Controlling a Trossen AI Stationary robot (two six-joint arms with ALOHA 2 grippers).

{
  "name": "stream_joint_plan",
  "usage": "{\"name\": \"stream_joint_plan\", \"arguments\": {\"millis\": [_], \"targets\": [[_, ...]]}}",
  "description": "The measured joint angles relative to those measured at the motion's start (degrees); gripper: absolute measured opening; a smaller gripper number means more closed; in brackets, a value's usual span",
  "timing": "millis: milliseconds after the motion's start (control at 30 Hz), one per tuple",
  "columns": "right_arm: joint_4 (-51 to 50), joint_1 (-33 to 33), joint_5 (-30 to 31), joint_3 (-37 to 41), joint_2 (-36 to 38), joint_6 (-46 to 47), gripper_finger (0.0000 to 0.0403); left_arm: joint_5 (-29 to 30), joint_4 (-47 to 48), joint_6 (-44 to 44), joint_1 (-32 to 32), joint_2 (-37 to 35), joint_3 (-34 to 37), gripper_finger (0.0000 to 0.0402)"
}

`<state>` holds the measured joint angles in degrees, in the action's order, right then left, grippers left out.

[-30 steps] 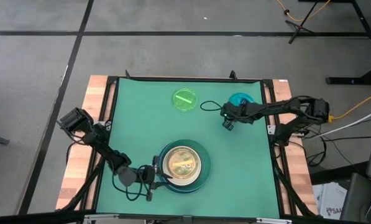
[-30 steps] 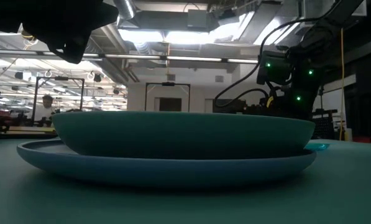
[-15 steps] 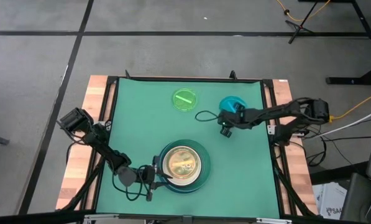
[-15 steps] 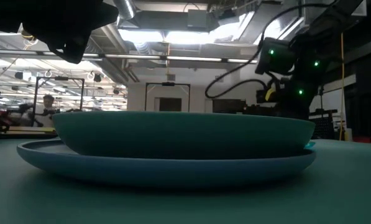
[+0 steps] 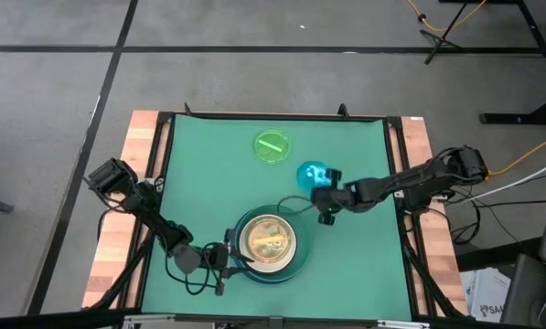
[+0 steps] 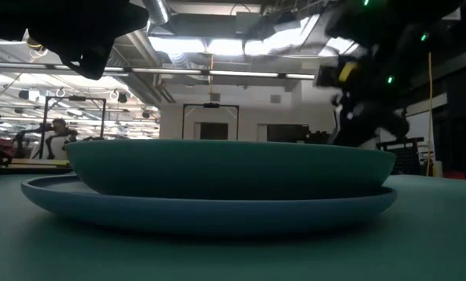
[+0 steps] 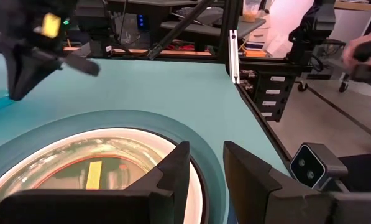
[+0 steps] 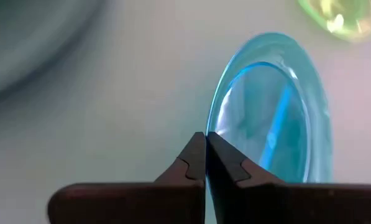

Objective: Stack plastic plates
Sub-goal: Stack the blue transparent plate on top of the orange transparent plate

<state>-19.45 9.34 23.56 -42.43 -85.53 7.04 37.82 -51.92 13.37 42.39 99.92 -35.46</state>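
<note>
Pinching blue plate (image 8: 278, 118) between right fingers (image 8: 194, 163)

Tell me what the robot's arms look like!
Both arms are dark, almost black, built from jointed segments. The left arm has a boxy block at its shoulder end and thin black cables looping near its end effector. The right arm also trails a black cable by its end effector. Each end effector has two dark, angular fingers.

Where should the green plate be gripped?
By its thin rim. The green plate lies flat on the mat, apart from the stack, so a pinch on its near edge from above suits. The right hand holds the blue plate likewise.
</note>
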Motion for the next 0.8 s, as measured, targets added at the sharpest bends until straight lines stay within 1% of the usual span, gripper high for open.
{"name": "stream_joint_plan", "arguments": {"millis": [233, 533, 667, 800], "targets": [[6.25, 7.73, -0.11, -2.99, 0.01, -4.91, 0.0001, 0.0, -0.02, 0.02, 0.0, 0.0, 0.0, 0.0092], [13.01, 15.15, -0.14, -4.59, 0.01, -12.19, 0.0001, 0.0, -0.38, -0.03, 0.4, -0.45, 0.0, 0.0092], [16.48, 17.87, -0.27, -4.59, 0.01, -15.09, 0.0001, 0.0, -0.39, -0.51, 1.2, -2.93, 0.0, 0.0092], [22.89, 20.23, -2.66, -4.59, -1.72, -20.14, 0.0001, 0.24, -0.2, -2.32, 2.59, -6.23, 0.0, 0.0092]]}}
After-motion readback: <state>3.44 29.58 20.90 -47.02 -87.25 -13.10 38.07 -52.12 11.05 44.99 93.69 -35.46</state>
